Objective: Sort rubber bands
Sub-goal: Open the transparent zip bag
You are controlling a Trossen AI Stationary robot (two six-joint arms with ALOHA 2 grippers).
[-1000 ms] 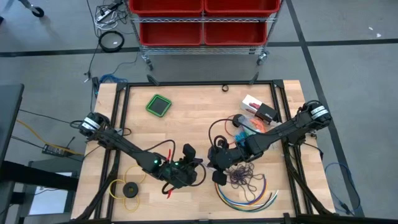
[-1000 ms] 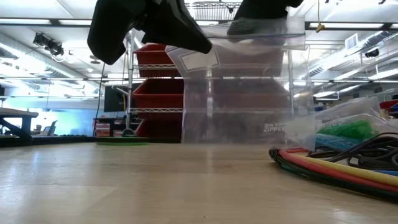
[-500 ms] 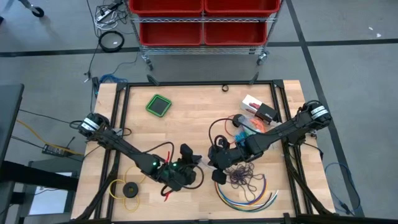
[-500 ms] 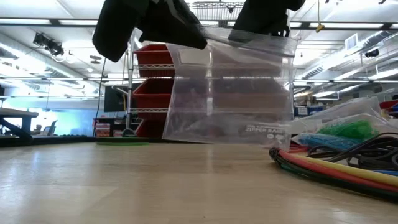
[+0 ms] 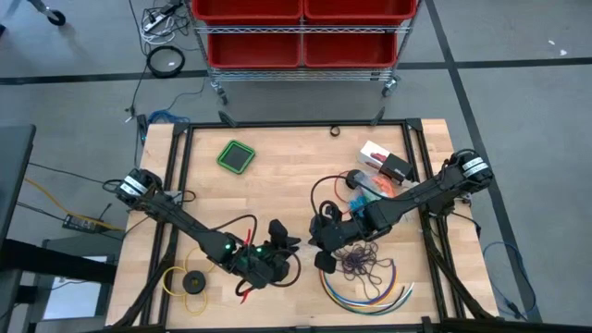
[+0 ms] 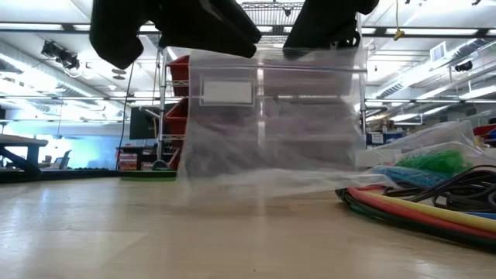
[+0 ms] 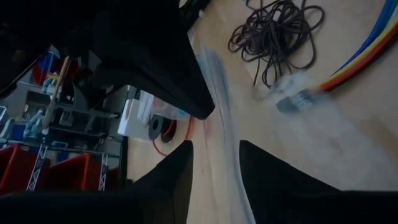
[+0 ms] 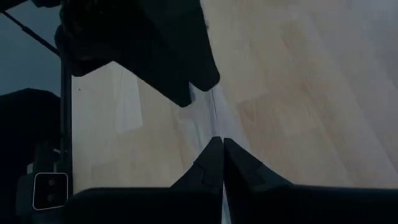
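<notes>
- Desk (image 5: 277, 185) — it carries all the work; every position below is given relative to the clear zipper bag (image 6: 271, 139), which hangs over the desk's front middle with its lower edge sagging onto the wood.
- Clear zipper bag — a thin, limp, slippery film. It holds shape only along the stiffer zipper strip, so that strip is the place to grip it.
- Left gripper (image 7: 214, 146) — at one end of the bag's top edge. Its fingers stand apart, with the edge running through the gap and not clamped.
- Right gripper (image 8: 219, 142) — at the other end of the same edge, fingers pressed together on the film; judged to bear the bag alone.
- Dark purple rubber bands (image 7: 273, 28) — a loose tangle lying on the desk just beside the bag, on the right arm's side.
- Handling of the bands: very light, soft and stretchy. Loops are likely to snag one another, so pinch the thick middle of the bunch, low against the desk.
- Green rubber bands (image 6: 438, 161) — farther off on that same side, inside another clear wrapper.
</notes>
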